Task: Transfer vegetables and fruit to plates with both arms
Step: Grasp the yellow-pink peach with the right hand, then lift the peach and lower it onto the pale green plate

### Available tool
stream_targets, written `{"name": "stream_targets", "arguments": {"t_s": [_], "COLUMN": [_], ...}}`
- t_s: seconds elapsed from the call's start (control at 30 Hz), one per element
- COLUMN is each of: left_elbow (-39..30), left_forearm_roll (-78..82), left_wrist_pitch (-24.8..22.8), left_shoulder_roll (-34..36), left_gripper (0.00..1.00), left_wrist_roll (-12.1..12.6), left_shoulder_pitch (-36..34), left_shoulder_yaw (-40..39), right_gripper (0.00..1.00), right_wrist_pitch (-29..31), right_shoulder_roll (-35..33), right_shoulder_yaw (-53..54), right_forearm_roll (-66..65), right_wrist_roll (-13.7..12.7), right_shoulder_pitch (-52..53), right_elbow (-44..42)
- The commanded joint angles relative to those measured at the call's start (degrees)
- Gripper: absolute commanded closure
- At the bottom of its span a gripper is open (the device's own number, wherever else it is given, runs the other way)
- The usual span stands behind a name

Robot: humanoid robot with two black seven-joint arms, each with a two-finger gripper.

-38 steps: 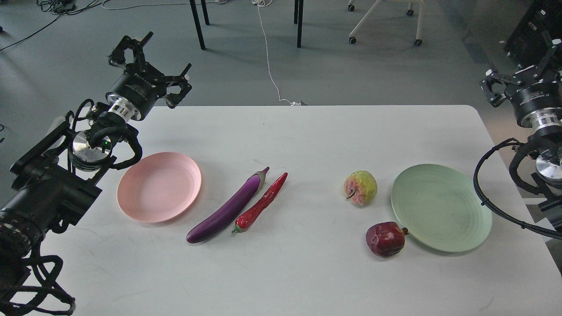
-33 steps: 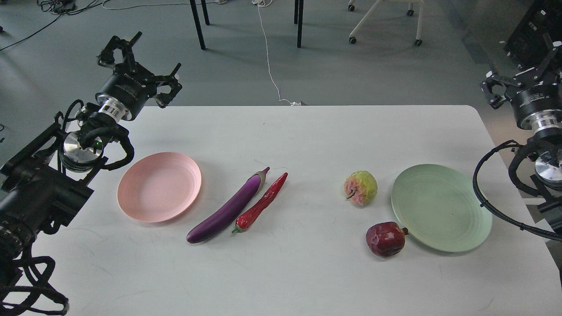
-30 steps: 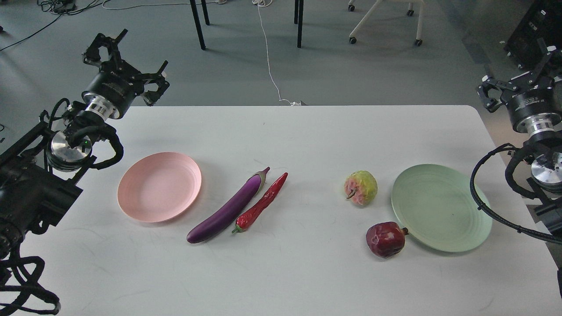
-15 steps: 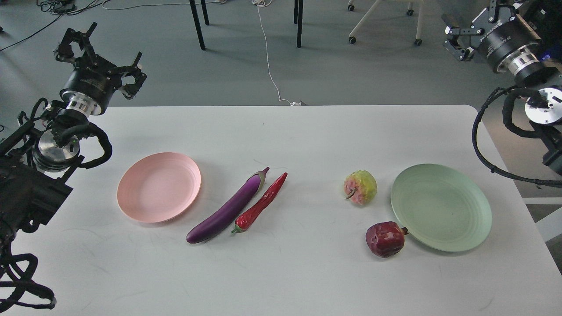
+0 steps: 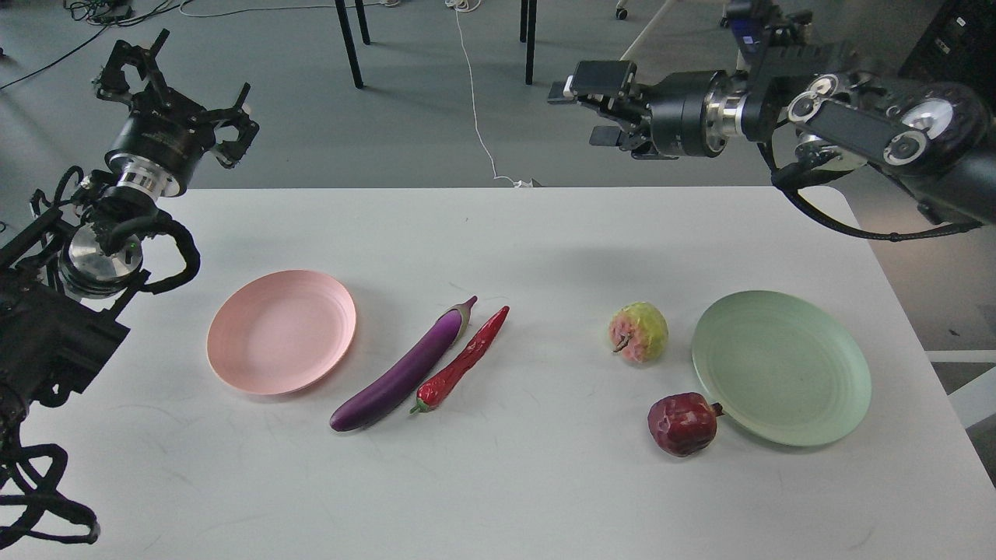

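On a white table (image 5: 545, 482) two plates were set well apart: a pink plate (image 5: 282, 331) toward the left side and a green plate (image 5: 780, 367) toward the right. Both plates were bare. Between them, an eggplant (image 5: 403, 369) was laid on a slant, its pale cap toward the far edge, and a red chili pepper (image 5: 461, 362) was laid just beside it on the right, along the same slant, with its green stem at the near end. Whether the two touched could not be told. A yellow-green fruit (image 5: 639, 332) blushed with pink was placed near the left rim of the green plate. A pomegranate (image 5: 683, 424) was seen nearer the front, right against that plate's near-left rim.

The left gripper (image 5: 173, 82) was held above the far left corner of the table, away from every item; its fingers were spread and nothing was held between them. The right gripper (image 5: 595, 105) was stretched sideways above the far edge of the table, pointing left, high over the fruit. Its fingers were seen side-on, stacked one above the other with a gap between them, and nothing was pinched.
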Motion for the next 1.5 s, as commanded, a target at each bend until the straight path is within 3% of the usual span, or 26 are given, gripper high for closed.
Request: {"name": "stream_targets", "arguments": {"t_s": [0.0,0.23,0.5,0.8,0.93,1.17,1.47], "left_elbow": [0.02,0.02,0.01,0.1,0.01,0.1,0.01], "left_forearm_roll": [0.0,0.0,0.0,0.08,0.0,0.0,0.08], "left_wrist_pitch": [-0.01,-0.01,-1.5,-1.41,-1.41,-1.41,-1.5], "left_shoulder_roll": [0.31,1.63,1.89,1.45,1.63,1.98,2.24], "left_gripper": [0.02,0.02,0.02,0.02,0.02,0.02,0.02], "left_wrist_roll": [-0.01,-0.01,-0.01,-0.01,-0.01,-0.01,-0.01], "left_shoulder_pitch": [0.06,0.06,0.24,0.33,0.24,0.15,0.24], "left_shoulder_yaw": [-0.11,-0.11,0.07,0.07,0.07,0.07,0.07], "right_gripper": [0.03,0.04,0.09,0.35,0.4,0.39,0.37], "right_wrist_pitch": [-0.03,-0.03,-2.27,-2.36,-2.36,-2.27,-2.54], "right_shoulder_roll": [2.93,6.27,7.07,6.89,6.19,-1.53,-14.54], "right_shoulder_yaw": [-6.76,-21.16,-26.02,-25.94,-24.62,-24.79,-24.79], "right_forearm_roll": [-9.02,-26.6,-29.52,-29.61,-29.52,-32.41,-44.2], "right_wrist_roll": [0.07,1.56,2.7,2.62,2.62,2.35,2.44], "right_shoulder_pitch": [1.63,1.54,-1.36,-1.63,0.91,5.05,0.4], "right_elbow": [1.69,6.09,5.91,6.0,6.0,9.51,10.92]}}
